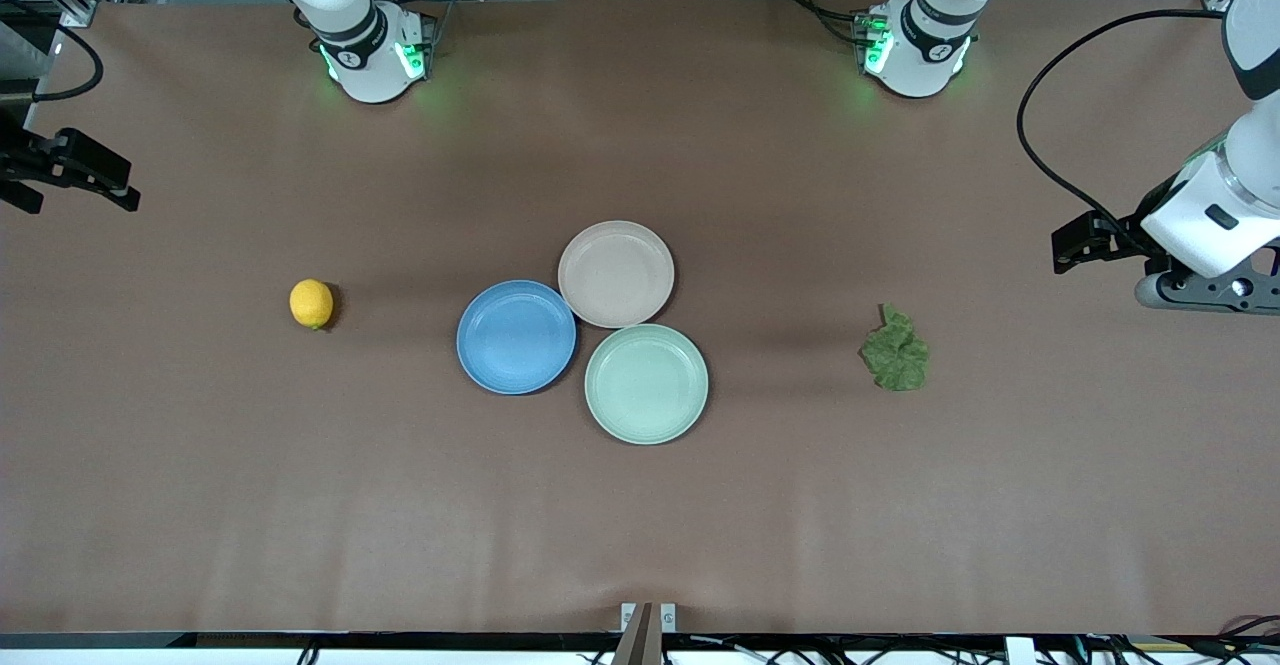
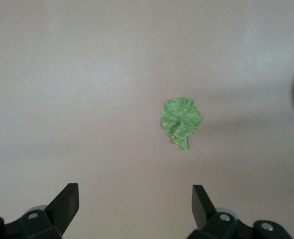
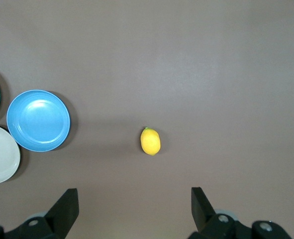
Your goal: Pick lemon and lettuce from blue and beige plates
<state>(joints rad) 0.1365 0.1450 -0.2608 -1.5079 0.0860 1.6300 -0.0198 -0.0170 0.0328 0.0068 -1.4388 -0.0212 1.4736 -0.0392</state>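
The lemon (image 1: pixel 311 303) (image 3: pixel 150 141) lies on the bare brown table toward the right arm's end, on no plate. The lettuce (image 1: pixel 896 350) (image 2: pixel 181 119) lies flat on the table toward the left arm's end. The blue plate (image 1: pixel 516 336) (image 3: pixel 38 120) and the beige plate (image 1: pixel 616 273) (image 3: pixel 0 154) sit empty mid-table, touching each other. My right gripper (image 1: pixel 90 180) (image 3: pixel 134 195) hangs open over the table's edge, apart from the lemon. Over the other end, my left gripper (image 1: pixel 1075 243) (image 2: pixel 135 191) is open with nothing between its fingers, apart from the lettuce.
A mint-green plate (image 1: pixel 646 383) stands empty against the other two, nearer to the front camera. The arm bases (image 1: pixel 375 50) (image 1: pixel 915 40) stand along the table's edge farthest from the front camera.
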